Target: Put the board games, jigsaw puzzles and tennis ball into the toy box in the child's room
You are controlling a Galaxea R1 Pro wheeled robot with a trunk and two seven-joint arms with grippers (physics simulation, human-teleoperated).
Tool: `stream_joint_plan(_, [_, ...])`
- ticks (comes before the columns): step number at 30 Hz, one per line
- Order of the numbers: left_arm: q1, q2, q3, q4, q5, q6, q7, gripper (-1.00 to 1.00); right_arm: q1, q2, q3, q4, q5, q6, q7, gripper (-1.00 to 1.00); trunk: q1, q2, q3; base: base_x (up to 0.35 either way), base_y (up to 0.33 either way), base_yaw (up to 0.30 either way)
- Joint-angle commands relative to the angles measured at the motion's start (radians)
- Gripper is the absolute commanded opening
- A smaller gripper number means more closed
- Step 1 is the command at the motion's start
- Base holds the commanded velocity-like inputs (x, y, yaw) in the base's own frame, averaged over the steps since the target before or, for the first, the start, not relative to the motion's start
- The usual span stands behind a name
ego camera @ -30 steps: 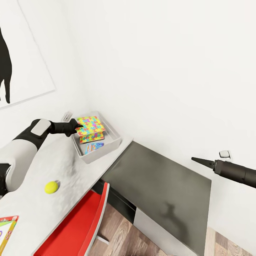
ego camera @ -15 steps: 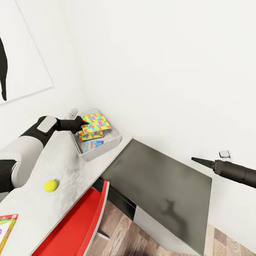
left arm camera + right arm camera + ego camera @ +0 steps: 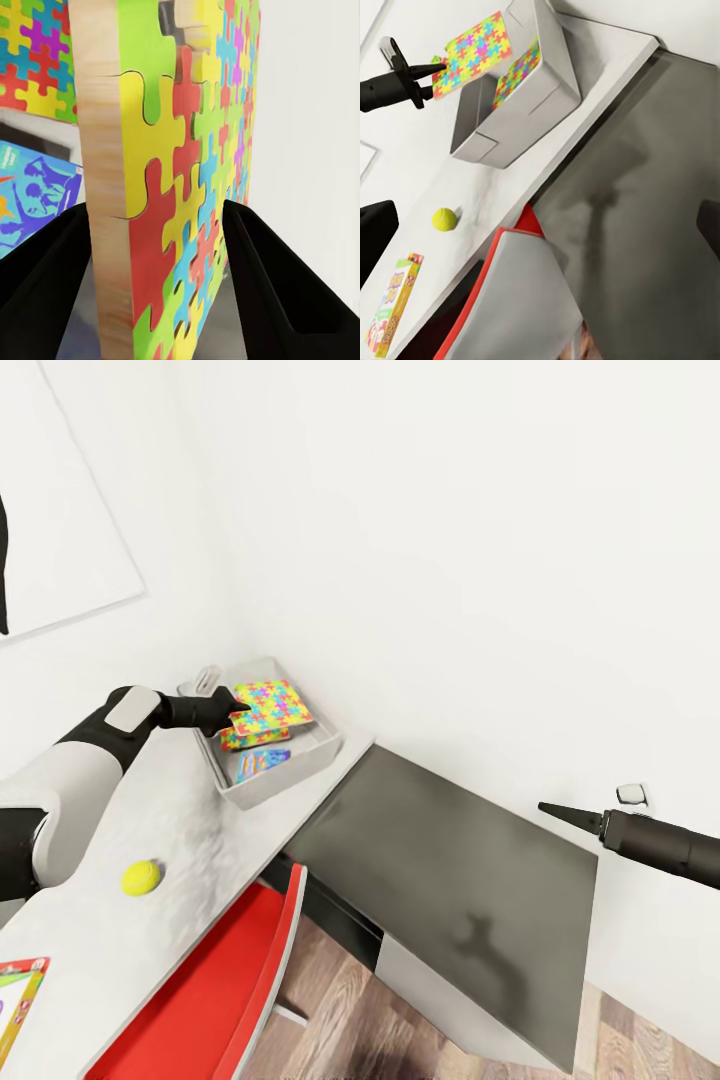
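Note:
My left gripper [image 3: 236, 708] is shut on a multicoloured jigsaw puzzle [image 3: 272, 703] and holds it over the grey toy box [image 3: 290, 772] at the far end of the table [image 3: 180, 825]. In the left wrist view its fingers [image 3: 45, 285] clamp the puzzle [image 3: 161, 150] edge-on. A second jigsaw puzzle [image 3: 246, 738] and a blue board game [image 3: 262, 762] lie inside the box. The tennis ball [image 3: 141, 877] rests on the table nearer me. Another board game [image 3: 15, 1005] pokes in at the table's near left edge. My right gripper [image 3: 560, 812] hangs open above the dark table wing [image 3: 450, 850].
A red chair [image 3: 225, 990] stands tucked under the table's front edge. White walls close the table in behind and on the left, with a black silhouette print [image 3: 60, 510] on the left one. Wood floor [image 3: 350, 1010] shows below.
The left gripper has carried the puzzle a little farther in over the toy box and lower toward it. The view shifted slightly. The right arm has stayed put.

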Motion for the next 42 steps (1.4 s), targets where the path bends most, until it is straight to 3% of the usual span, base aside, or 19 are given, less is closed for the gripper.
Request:
stream_joint_plan(1, [-0.001, 0.001, -0.007, 0.001, -0.004, 0.000, -0.008, -1.00, -0.001, 0.000, -0.001, 0.000, 0.004, 0.004, 0.006, 1.00, 0.000, -0.002, -0.003, 0.000, 0.000, 0.000])
stream_joint_plan(26, [-0.005, 0.002, -0.007, 0.005, -0.005, 0.003, -0.007, -1.00, -0.001, 0.000, -0.001, 0.000, 0.004, 0.004, 0.007, 1.00, 0.000, -0.002, -0.044, 0.000, 0.000, 0.000])
stream_joint_plan(42, [-0.061, -0.001, -0.008, 0.035, -0.006, 0.005, 0.002, -1.00, -0.001, 0.000, -0.001, 0.000, 0.004, 0.004, 0.007, 1.00, 0.000, -0.002, -0.070, 0.000, 0.000, 0.000])
